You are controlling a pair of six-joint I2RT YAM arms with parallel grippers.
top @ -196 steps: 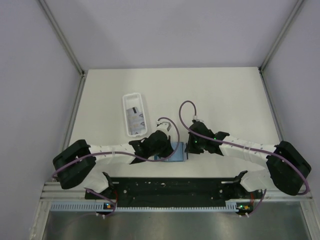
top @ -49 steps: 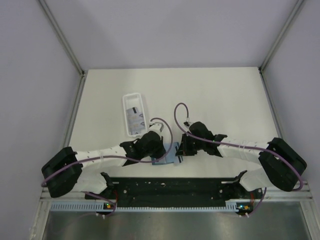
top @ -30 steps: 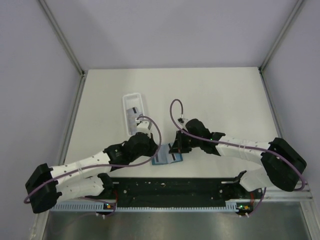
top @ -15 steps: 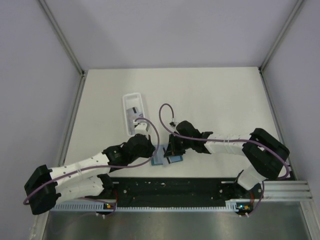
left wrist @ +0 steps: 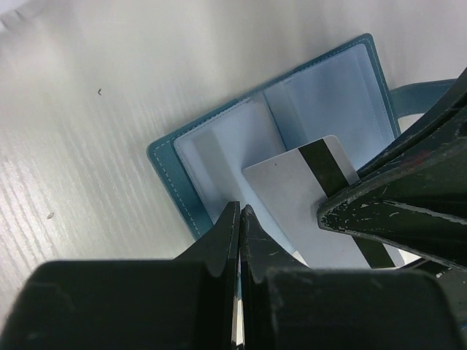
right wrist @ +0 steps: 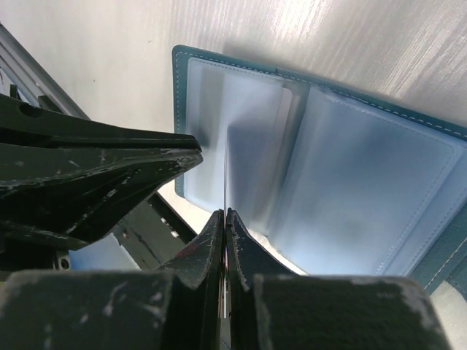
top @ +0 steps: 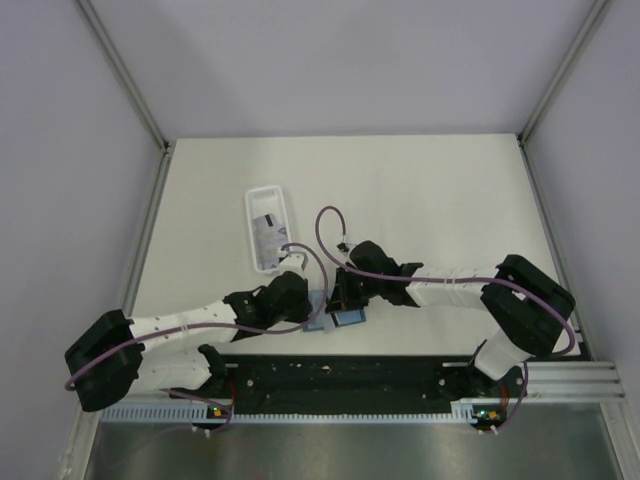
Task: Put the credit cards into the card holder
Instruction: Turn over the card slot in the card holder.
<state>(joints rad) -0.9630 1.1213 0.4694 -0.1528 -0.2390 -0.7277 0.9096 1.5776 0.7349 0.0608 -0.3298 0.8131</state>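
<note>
R gripper (right wrist: 225, 213), clamped on a striped credit card (left wrist: 292, 195), had moved in over the open card holder (left wrist: 219, 146) at table's (top: 430, 200) front; L gripper (left wrist: 238, 208), pinched closed w/ nothing seen held, tips at its page; insertion looked next

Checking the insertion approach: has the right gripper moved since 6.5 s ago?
Yes. In the top view the right gripper, shut on a card, has shifted left, nearer the tray.
</note>
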